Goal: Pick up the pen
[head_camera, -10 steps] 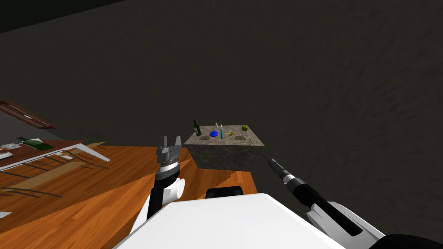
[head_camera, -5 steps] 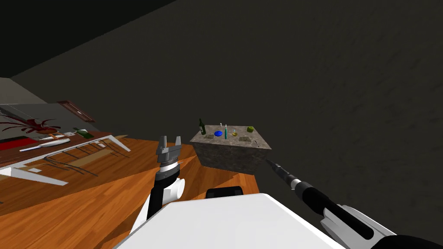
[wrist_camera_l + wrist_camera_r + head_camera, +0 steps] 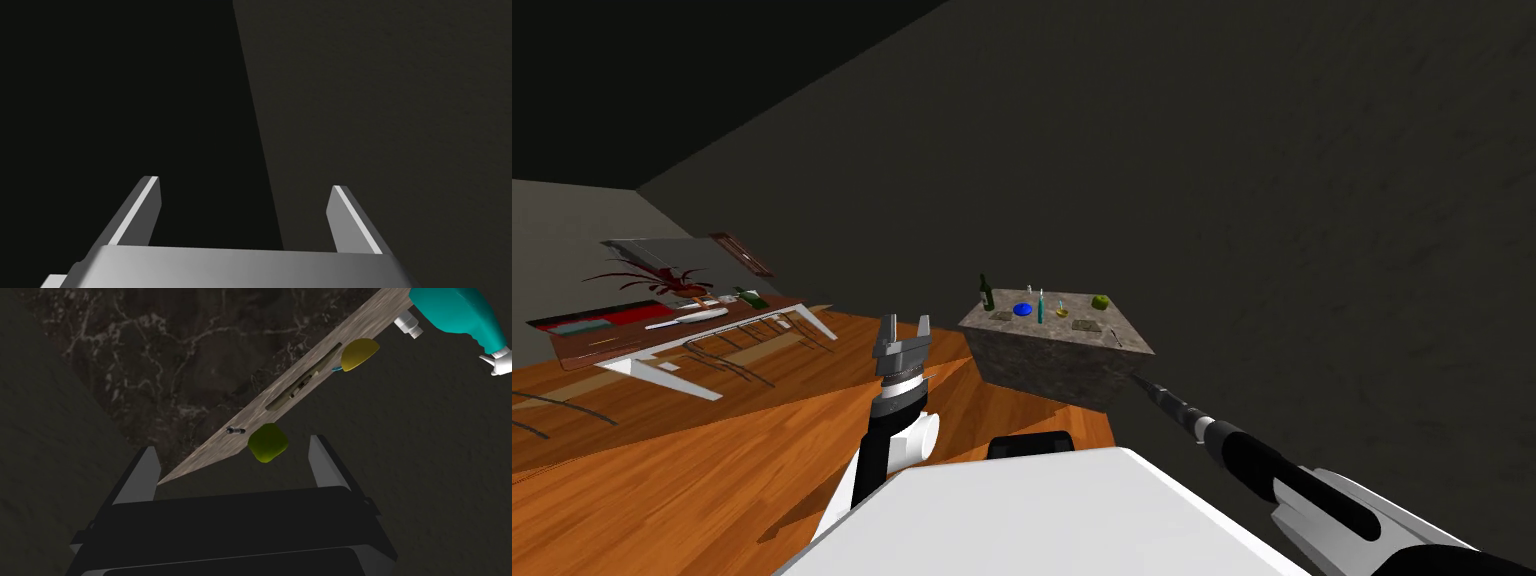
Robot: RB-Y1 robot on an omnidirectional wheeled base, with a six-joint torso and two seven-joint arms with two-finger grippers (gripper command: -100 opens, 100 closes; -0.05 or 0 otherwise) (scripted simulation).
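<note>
The robot had just swung round: over the last second the whole room slid across its head camera, and the long table came into sight at 9 o'clock. The things themselves hadn't moved. The stone tabletop kept its load, and the right arm stayed stretched toward its near corner, so this was lining up, I'd say, not grasping.

The right end effector hung at 5 o'clock from the tabletop's middle, just off the corner and touching nothing. The left end effector stood raised at 8 o'clock from the tabletop, well apart from it, with its blades spread and empty.

From the head camera you got the layout: a dark green bottle at 10 o'clock, then a blue disc, a teal bottle, a yellow piece and a green lump at 2 o'clock. The pen was just a thin line at 4 o'clock, near the edge.

The right wrist camera filled that in. The pen lay flat on the tabletop, short and dark, just beside the green lump. The blades of the right end effector stood apart and short of it. The reach still had to be closed.
</note>
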